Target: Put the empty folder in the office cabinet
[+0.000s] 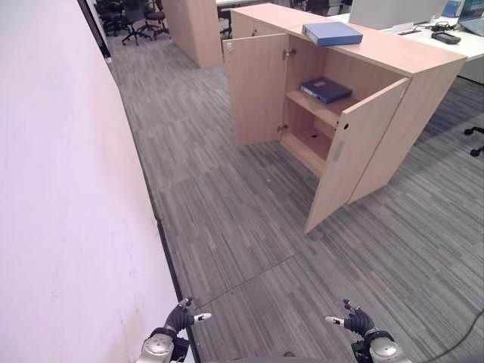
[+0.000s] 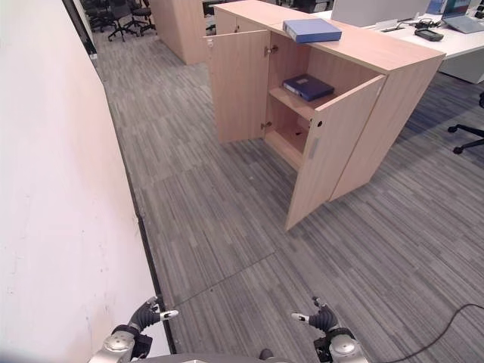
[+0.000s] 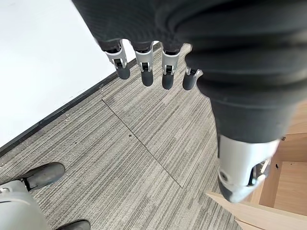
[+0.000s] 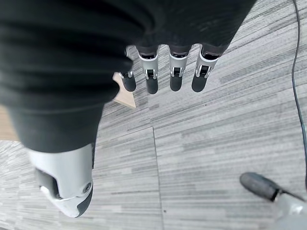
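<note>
Head stereo pair: both eyes look down and forward from standing height over grey carpet (image 1: 249, 227) toward the open cabinet (image 1: 355, 91), well off; white wall (image 1: 68, 189) on the left. The two views share nearly everything (right eye slightly offset). Wrist cameras: each looks along its own hand, left hand (image 3: 144, 72), right hand (image 4: 163, 76), very close, straight down at carpet; the left wrist view catches a cabinet edge.

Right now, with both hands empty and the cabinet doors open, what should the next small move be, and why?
Probably step toward the cabinet: the blue folder lies on its top, across the carpet from the left hand and right hand, which hang open and low, holding nothing.
</note>
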You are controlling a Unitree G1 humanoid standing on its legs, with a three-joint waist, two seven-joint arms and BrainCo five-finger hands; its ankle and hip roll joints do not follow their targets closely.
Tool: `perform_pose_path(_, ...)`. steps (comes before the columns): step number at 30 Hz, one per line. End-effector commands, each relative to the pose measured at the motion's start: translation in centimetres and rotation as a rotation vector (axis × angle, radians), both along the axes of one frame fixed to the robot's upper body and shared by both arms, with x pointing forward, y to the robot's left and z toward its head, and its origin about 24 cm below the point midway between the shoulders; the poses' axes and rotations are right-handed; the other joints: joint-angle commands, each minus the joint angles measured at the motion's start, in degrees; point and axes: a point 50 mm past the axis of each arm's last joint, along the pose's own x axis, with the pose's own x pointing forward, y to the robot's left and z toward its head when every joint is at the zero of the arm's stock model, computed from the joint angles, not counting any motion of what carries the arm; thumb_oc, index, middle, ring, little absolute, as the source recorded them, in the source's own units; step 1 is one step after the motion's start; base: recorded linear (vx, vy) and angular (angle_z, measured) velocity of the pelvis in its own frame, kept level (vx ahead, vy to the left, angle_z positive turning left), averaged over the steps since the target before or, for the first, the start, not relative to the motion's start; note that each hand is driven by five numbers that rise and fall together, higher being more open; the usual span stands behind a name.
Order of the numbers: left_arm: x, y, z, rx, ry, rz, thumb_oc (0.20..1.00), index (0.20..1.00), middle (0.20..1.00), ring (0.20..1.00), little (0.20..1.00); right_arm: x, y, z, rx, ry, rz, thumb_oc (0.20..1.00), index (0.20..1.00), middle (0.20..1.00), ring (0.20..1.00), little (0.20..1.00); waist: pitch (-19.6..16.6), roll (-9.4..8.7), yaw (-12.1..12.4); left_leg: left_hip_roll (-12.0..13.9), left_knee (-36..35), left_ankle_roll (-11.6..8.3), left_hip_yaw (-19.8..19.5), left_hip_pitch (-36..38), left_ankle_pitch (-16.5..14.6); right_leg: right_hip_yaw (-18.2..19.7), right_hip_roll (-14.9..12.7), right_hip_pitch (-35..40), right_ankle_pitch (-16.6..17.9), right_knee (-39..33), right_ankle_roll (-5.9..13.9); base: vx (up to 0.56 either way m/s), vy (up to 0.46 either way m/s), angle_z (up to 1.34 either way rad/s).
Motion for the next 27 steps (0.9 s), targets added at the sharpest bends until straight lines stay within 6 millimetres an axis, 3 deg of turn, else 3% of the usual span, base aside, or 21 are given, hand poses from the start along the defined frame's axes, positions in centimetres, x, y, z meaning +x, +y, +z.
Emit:
perform_pose_path(1,3.2,1.6,1.9,0.016,-0.117,0.027,1.000,1.000,1.000,1.000,1.000,2.6,0.0,1.5,0.023,-0.124,-0.013,1.000,1.000,1.000,1.000,1.000,2.19,-3.44,-0.73,7.72,11.03,-6.56,0.66,-6.10,-1.40,1.25,-3.79,0.34,-7.23,5.25,3.54,-0.04,-0.134,0.07)
perform_pose_path(4,3.8,1.3,2.3,0.002,-0.149,0.025,1.000,1.000,1.000,1.000,1.000,2.7,-0.5,1.8,0.013,-0.136,-0.031,1.000,1.000,1.000,1.000,1.000,3.73,-3.84,-1.14,9.20,22.87,-8.10,0.46,-12.12,3.14,0.90,-3.28,1.17,-7.92,5.81,1.92,-0.01,-0.107,0.25)
perform_pose_path(5,3.8,1.3,2.3,0.002,-0.149,0.025,1.000,1.000,1.000,1.000,1.000,2.7,-0.5,1.8,0.013,-0.137,-0.031,1.000,1.000,1.000,1.000,1.000,3.69,-3.74,-1.26,9.32,23.26,-8.16,0.25,-12.45,3.00,0.77,-3.15,1.08,-7.94,5.86,1.87,0.06,-0.065,0.12)
perform_pose_path(6,3.9,1.3,2.3,0.000,-0.151,0.034,1.000,1.000,1.000,1.000,1.000,2.5,-0.9,1.7,0.008,-0.131,-0.054,1.000,1.000,1.000,1.000,1.000,4.52,-3.64,-1.28,10.48,25.67,-7.92,-0.15,-14.68,6.00,0.75,-2.82,1.73,-9.14,6.92,1.17,0.08,-0.021,-0.07)
perform_pose_path(9,4.0,1.5,2.4,-0.001,-0.155,0.051,1.000,1.000,1.000,1.000,1.000,2.4,-1.0,1.6,0.010,-0.123,-0.074,1.000,1.000,1.000,1.000,1.000,4.94,-3.65,-0.67,11.30,22.37,-7.31,-0.57,-16.88,6.27,0.88,-2.90,2.40,-10.33,7.64,1.21,0.15,0.037,-0.06)
perform_pose_path(12,4.3,1.7,2.5,0.008,-0.161,0.061,1.000,1.000,1.000,1.000,1.000,3.0,-1.1,1.9,0.018,-0.145,-0.098,1.000,1.000,1.000,1.000,1.000,5.25,-2.44,1.00,13.56,9.49,-7.96,-5.54,-19.42,10.68,2.84,-2.30,4.26,-12.92,8.10,2.22,0.26,0.145,-0.04)
perform_pose_path(15,4.7,2.1,2.8,0.010,-0.185,0.095,1.000,1.000,1.000,1.000,1.000,3.7,-0.9,2.0,0.021,-0.163,-0.108,1.000,1.000,1.000,1.000,1.000,6.15,-2.46,2.63,14.47,2.96,-8.81,-9.13,-23.20,11.86,5.58,-2.18,6.12,-15.81,9.28,2.15,0.26,0.112,0.03)
perform_pose_path(18,4.7,2.4,2.8,0.012,-0.182,0.112,1.000,1.000,1.000,1.000,1.000,3.7,-0.8,1.8,0.025,-0.155,-0.119,1.000,1.000,1.000,1.000,1.000,6.30,-2.75,3.16,15.28,0.64,-9.50,-8.66,-24.02,12.54,7.27,-2.47,7.95,-17.45,9.35,2.40,0.25,0.166,-0.28)
perform_pose_path(21,3.9,2.6,2.2,0.019,-0.146,0.129,1.000,1.000,1.000,1.000,1.000,3.5,-0.1,1.3,0.044,-0.129,-0.105,1.000,1.000,1.000,1.000,1.000,4.10,-2.70,3.73,17.10,0.74,-10.09,-4.50,-24.14,13.84,8.86,-4.23,11.49,-19.04,8.01,3.99,0.31,0.314,-0.81)
perform_pose_path(24,3.6,2.9,2.1,0.030,-0.135,0.125,1.000,1.000,1.000,1.000,1.000,3.3,0.5,1.1,0.059,-0.120,-0.094,1.000,1.000,1.000,1.000,1.000,2.69,-3.41,4.01,16.89,1.05,-10.26,-3.98,-23.29,15.27,9.61,-5.78,11.53,-19.06,7.99,5.16,0.24,0.300,-0.36)
perform_pose_path(27,3.8,3.8,2.4,0.060,-0.138,0.119,1.000,1.000,1.000,1.000,1.000,2.9,1.6,0.3,0.107,-0.091,-0.121,1.000,1.000,1.000,1.000,1.000,0.81,-5.95,5.02,14.85,3.31,-8.61,-3.35,-23.29,14.44,10.86,-9.18,9.71,-15.62,9.60,8.69,0.26,0.372,0.04)
